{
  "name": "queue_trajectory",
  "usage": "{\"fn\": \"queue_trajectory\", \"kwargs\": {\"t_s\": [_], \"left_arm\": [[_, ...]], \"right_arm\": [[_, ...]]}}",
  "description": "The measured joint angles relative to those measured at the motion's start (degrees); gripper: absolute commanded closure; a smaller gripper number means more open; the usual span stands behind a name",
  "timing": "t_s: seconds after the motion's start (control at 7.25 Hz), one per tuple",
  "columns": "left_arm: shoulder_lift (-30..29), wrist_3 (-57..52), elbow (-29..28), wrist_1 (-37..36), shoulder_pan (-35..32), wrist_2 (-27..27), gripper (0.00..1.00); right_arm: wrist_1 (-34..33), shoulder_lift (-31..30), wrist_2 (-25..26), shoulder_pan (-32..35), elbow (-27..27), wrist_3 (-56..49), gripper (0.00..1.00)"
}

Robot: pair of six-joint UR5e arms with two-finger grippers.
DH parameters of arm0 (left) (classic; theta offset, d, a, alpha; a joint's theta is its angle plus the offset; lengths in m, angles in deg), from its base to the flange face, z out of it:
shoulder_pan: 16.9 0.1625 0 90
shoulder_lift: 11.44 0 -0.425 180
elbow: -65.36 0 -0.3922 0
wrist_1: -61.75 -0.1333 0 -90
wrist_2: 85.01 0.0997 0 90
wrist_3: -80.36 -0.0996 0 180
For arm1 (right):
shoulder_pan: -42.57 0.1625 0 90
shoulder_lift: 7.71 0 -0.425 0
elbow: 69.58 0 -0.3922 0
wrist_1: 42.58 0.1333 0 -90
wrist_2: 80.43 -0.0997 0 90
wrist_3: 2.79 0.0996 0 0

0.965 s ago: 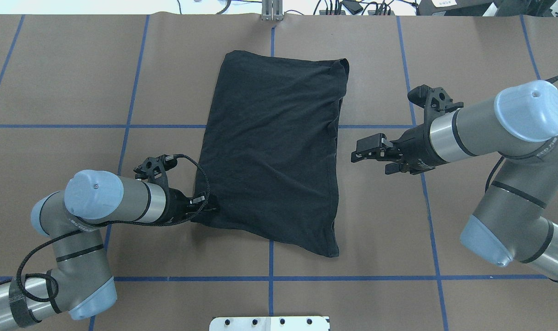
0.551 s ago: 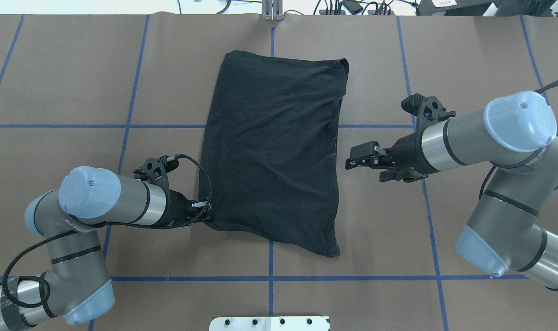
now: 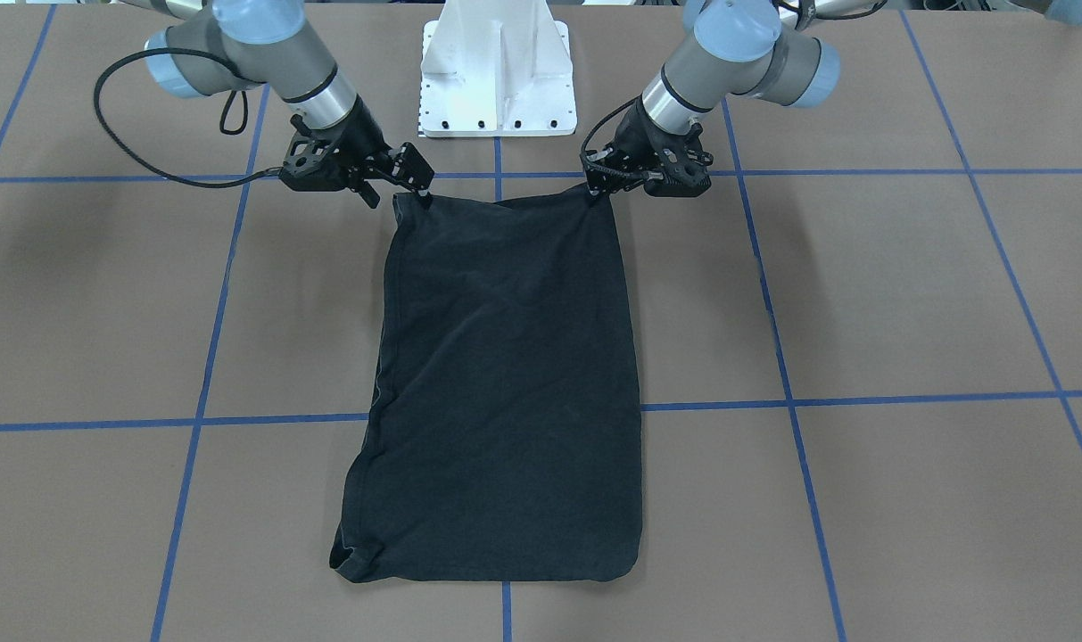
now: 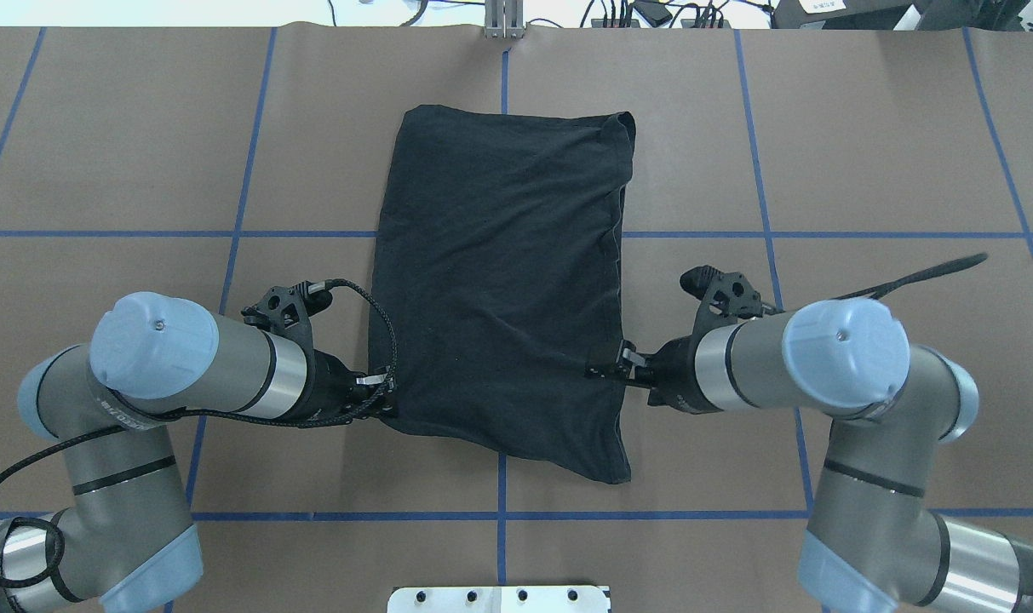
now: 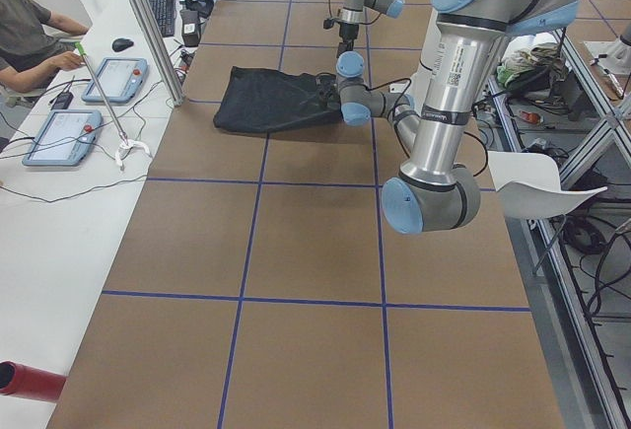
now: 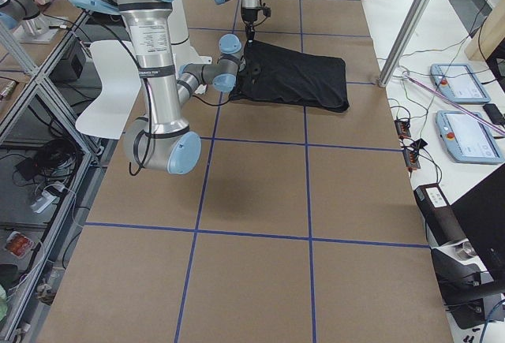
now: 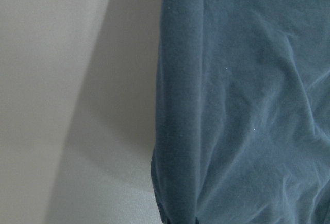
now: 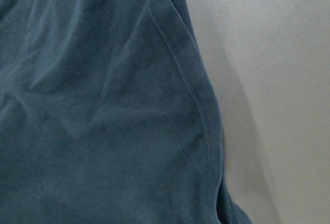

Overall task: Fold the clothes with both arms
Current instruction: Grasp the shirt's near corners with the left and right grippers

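Black T-shirt (image 4: 499, 281) lies mid-tabletop (image 4: 865, 128), folded to a long rectangle, plain side up. Left claw (image 4: 386, 398) is pinching the robot-side left corner, cloth drawn up to it a bit. Right claw (image 4: 608, 364) is at the right hem near the robot-side corner. It looks spread, not clamped yet, and I can't tell if it touches.

Step in hand, I reckon: get both robot-side corners, then carry them over to the far end. To do it well, the right should bite thru all layers close to the corner. Then lift both together at the same height, w/ the hem taut btwn them.
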Motion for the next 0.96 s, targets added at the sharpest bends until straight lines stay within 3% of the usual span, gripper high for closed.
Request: {"fn": "queue_trajectory", "kwargs": {"t_s": [0.41, 0.96], "left_arm": [[0.0, 0.1, -0.3, -0.2, 0.1, 0.2, 1.00], [0.1, 0.1, -0.6, -0.2, 0.2, 0.3, 1.00]], "right_arm": [[-9.0, 4.1, 1.0, -3.4, -0.8, 2.1, 0.01], [-10.6, 10.2, 0.7, -3.0, -7.2, 2.0, 0.01]]}}
